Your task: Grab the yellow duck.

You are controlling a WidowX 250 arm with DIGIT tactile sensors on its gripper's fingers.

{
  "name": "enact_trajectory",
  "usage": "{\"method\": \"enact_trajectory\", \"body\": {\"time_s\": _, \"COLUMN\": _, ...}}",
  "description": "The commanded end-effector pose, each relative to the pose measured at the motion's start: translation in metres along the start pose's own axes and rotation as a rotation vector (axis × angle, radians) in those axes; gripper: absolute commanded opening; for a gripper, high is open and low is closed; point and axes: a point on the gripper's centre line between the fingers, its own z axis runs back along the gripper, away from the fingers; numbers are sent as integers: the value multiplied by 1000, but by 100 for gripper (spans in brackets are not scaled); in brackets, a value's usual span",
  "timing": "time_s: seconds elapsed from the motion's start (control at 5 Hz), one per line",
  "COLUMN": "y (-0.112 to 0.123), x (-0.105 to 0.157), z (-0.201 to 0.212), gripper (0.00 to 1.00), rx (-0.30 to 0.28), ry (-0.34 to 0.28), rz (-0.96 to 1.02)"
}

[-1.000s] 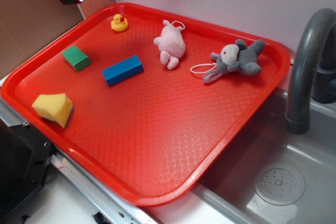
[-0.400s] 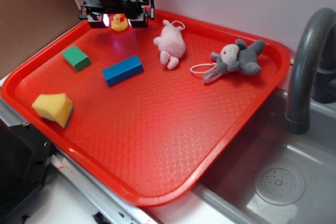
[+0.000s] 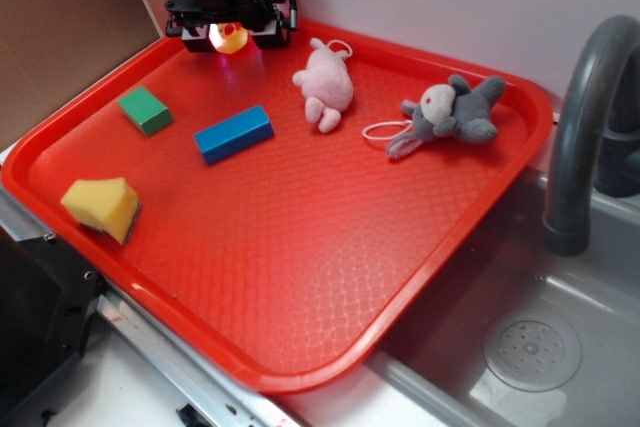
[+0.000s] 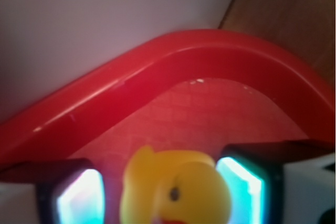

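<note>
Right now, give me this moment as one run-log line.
phase: closing in | claw: open, straddling yellow duck | duck: on red tray, far corner | grasp: not made

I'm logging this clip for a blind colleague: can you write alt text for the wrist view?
A small yellow rubber duck with a dark eye and a red-orange beak fills the bottom centre, sitting between the two glowing pale fingers of the open claw. Behind it, the curved corner rim of the red plastic tray meets a pale wall, with brown board at upper right.
</note>
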Motion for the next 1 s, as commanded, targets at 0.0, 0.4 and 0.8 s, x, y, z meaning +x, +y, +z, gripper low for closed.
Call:
{"method": "enact_trajectory", "body": {"time_s": 0.0, "y": 14, "x": -6, "z": 59, "gripper": 0, "rx": 35, "ry": 74, "rz": -268}}
{"method": "enact_trajectory", "body": {"time_s": 0.4, "y": -7, "x": -68, "z": 178, "gripper": 0, "rx": -42, "ry": 340, "rz": -778}}
{"method": "enact_trajectory", "body": {"time_s": 0.8, "y": -23, "x": -110, "z": 274, "gripper": 0, "rx": -205, "ry": 213, "rz": -910}}
